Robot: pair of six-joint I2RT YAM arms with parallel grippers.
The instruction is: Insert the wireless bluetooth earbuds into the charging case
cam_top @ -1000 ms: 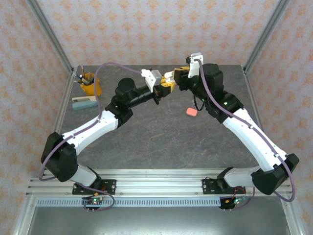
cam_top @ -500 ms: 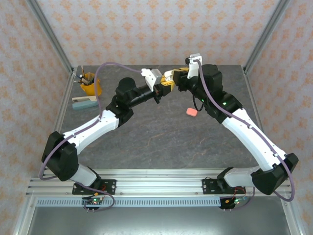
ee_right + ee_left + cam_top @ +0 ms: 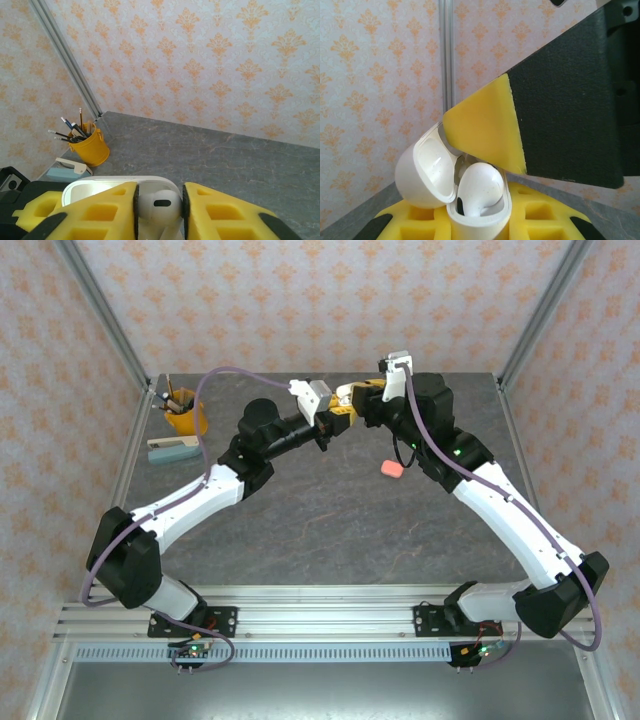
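Seating a white earbud [image 3: 480,186] in the charging case [image 3: 480,231] is where you are standing right now, in mid-air at the upper centre of the top view, above the table [image 3: 330,510].

- Your left gripper [image 3: 325,426] is holding the case from below, jaws pressed onto the case body. The lid [image 3: 420,175] is hanging open toward the lower left of the left wrist frame.
- Your right gripper [image 3: 159,201] is coming in from above with the earbud between its yellow pads [image 3: 115,207]. The pads are looking like they are touching both sides of it, so read the jaws as pinching the earbud, not spread.
- The earbud's round head is sitting inside the case rim in the left wrist frame. I cannot tell whether the stem is fully down in its slot, as the right finger is covering that side.

By my reckoning you are partway through. This earbud is going in but not let go yet, and the lid is not closed. The remaining earbuds are looking like work left to do.

A salmon-pink object [image 3: 392,468] is lying on the table right of centre in the top view, well apart from both grippers. It is too small to tell whether it is a case or something else.

A yellow cup [image 3: 91,148] of pens is sitting at the left, out of your way.
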